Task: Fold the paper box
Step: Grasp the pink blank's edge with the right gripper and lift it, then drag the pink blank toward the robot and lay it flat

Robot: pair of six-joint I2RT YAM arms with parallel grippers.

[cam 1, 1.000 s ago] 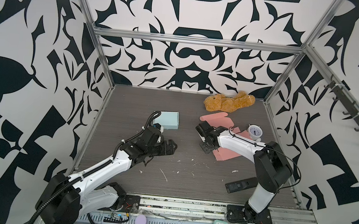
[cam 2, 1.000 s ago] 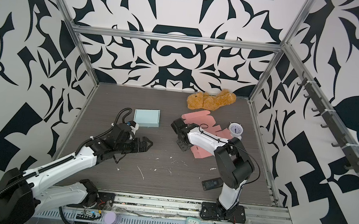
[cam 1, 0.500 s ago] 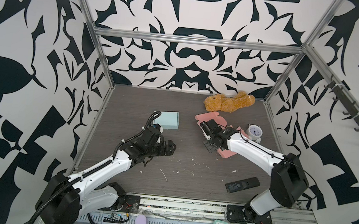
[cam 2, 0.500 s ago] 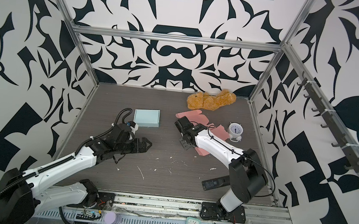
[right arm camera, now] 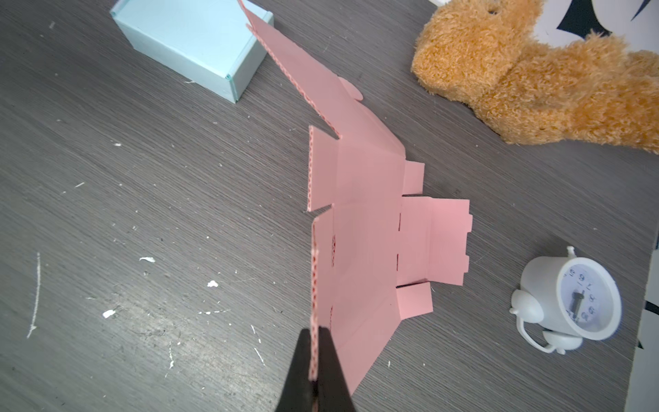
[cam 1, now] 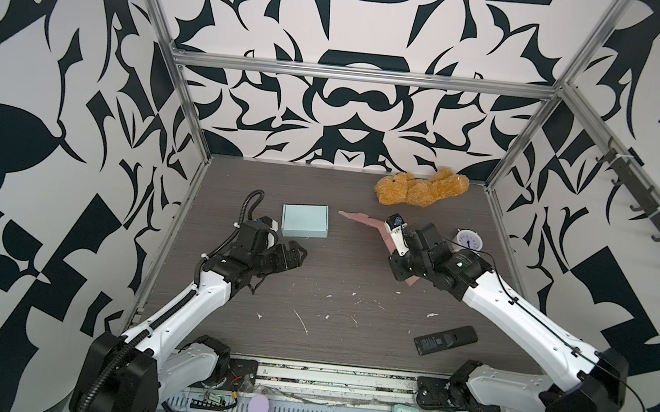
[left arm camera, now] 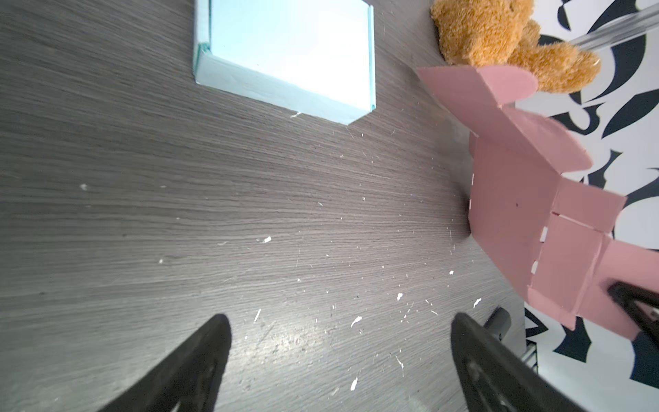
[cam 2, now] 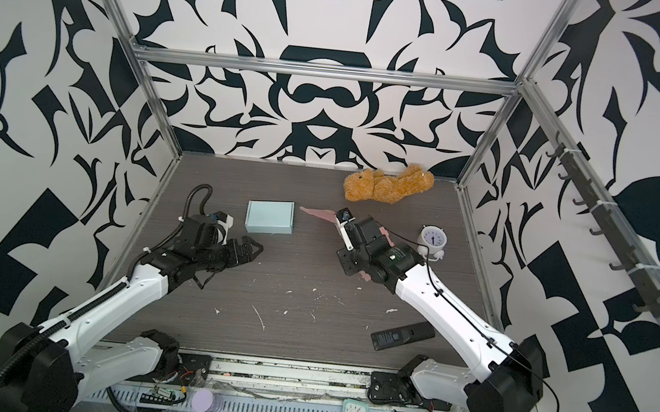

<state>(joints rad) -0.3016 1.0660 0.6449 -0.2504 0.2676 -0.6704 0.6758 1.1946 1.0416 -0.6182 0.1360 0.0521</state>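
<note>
Directions are given with twelve o'clock toward the back wall, as seen in both top views. My right gripper (right arm camera: 313, 339) is clenched on the pink cardboard sheet (right arm camera: 367, 221), with the two black fingers pressed flat against either face of one corrugated edge. The sheet is the unfolded box blank. It is tilted, with the gripped edge uppermost, and the creased panels and small tabs spread away from the fingers. One long flap extends toward ten o'clock and shows in a top view as a narrow pink strip (cam 1: 360, 218). In the left wrist view the sheet (left arm camera: 510, 199) stands raised above the table (cam 1: 334, 266) and casts a shadow beneath it. I cannot tell whether its lowest corner touches the surface. My left gripper (cam 1: 294, 253) sits at nine o'clock from the right one and well apart from it. It is released, with the jaws spread wide, and it holds nothing. The left wrist view shows bare table between its fingertips (left arm camera: 221, 321). A closed blue box (cam 1: 304, 221) rests flat at twelve o'clock from the left gripper, near it but not touching. A teddy bear (cam 1: 418, 189) lies against the back wall at twelve o'clock from the right gripper. An alarm clock (cam 1: 467, 241) stands at two o'clock, just beside my right wrist. A remote control (cam 1: 446, 339) lies at five o'clock, near the front edge. Paper scraps (cam 1: 301, 321) are scattered over the middle and front of the table.
</note>
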